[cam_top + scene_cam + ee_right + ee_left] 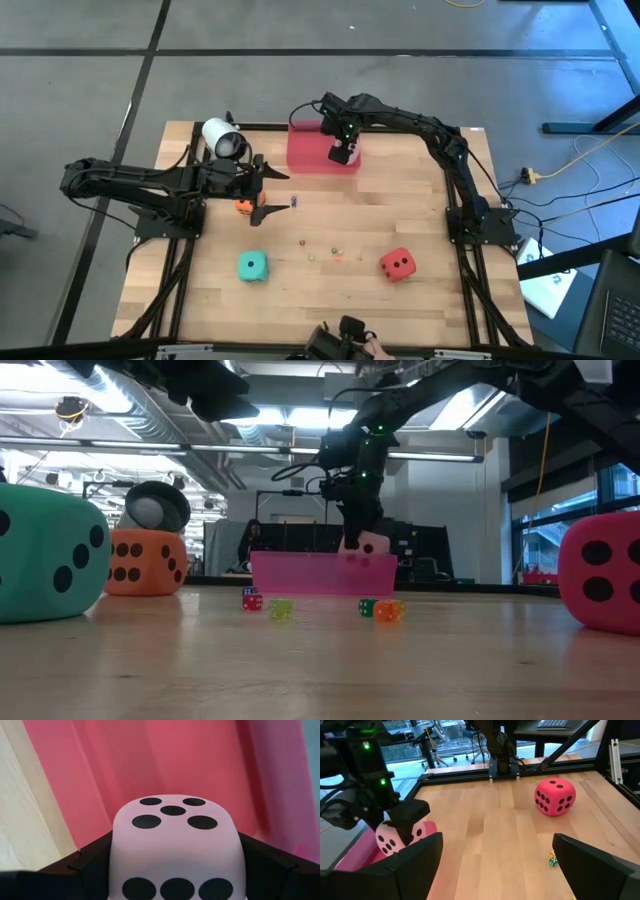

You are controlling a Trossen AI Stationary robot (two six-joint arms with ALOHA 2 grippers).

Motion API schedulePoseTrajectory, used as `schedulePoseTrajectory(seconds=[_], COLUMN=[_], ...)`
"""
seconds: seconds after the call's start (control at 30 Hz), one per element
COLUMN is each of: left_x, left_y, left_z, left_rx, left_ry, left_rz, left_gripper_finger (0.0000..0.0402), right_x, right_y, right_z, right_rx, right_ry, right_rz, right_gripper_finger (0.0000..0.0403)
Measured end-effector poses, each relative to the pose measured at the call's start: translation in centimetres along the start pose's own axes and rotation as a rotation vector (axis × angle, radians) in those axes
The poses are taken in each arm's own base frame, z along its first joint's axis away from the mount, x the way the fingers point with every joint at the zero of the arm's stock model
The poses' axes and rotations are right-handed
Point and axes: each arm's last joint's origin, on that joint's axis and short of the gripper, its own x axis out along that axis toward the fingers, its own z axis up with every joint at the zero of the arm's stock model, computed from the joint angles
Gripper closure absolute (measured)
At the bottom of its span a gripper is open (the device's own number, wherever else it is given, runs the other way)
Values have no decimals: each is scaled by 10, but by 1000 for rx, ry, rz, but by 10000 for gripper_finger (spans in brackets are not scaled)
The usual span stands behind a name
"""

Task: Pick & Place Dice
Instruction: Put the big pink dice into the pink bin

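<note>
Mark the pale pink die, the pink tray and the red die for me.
pale pink die [175, 845], right wrist view: its upper face, between the right gripper's fingers.
pink tray [308, 152], high view: bare floor left of the gripper.
red die [555, 796], left wrist view: the pipped side facing the camera.

A robotics lab or workshop. Two arms [140, 185] bolted to a wooden desk [330, 220] on a grey concrete floor [90, 90]. Exposed ducts [150, 410] and strip lights [250, 448] overhead, loose cables [590, 150], office chairs [450, 740] by the windows beyond.
</note>
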Motion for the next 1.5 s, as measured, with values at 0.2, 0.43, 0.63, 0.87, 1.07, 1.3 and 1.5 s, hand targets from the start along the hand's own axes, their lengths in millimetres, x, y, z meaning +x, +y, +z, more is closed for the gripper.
schedulePoseTrajectory(seconds=[0.2, 0.43, 0.63, 0.87, 1.07, 1.3, 1.5], left_x=[0, 0, 0, 0, 0, 0, 0], left_y=[0, 0, 0, 0, 0, 0, 0], left_z=[0, 0, 0, 0, 0, 0, 0], left_rx=[0, -4, -8, -12, -12, -12, -12], left_ry=[0, 0, 0, 1, 3, 3, 4], left_rz=[0, 0, 0, 1, 2, 2, 3], left_gripper_finger=[29, 29, 29, 29, 29, 29, 29], right_x=[8, 8, 8, 8, 8, 8, 2], right_y=[2, 4, 4, 4, 5, 5, 3], right_z=[1, 1, 2, 2, 2, 2, -1], right_rx=[-5, -10, -4, -8, -6, -12, -37], right_ry=[10, 12, 7, 8, 8, 13, 58], right_rz=[11, 12, 11, 12, 10, -5, -51], right_gripper_finger=[73, 45, 12, 31, 10, 5, 4])
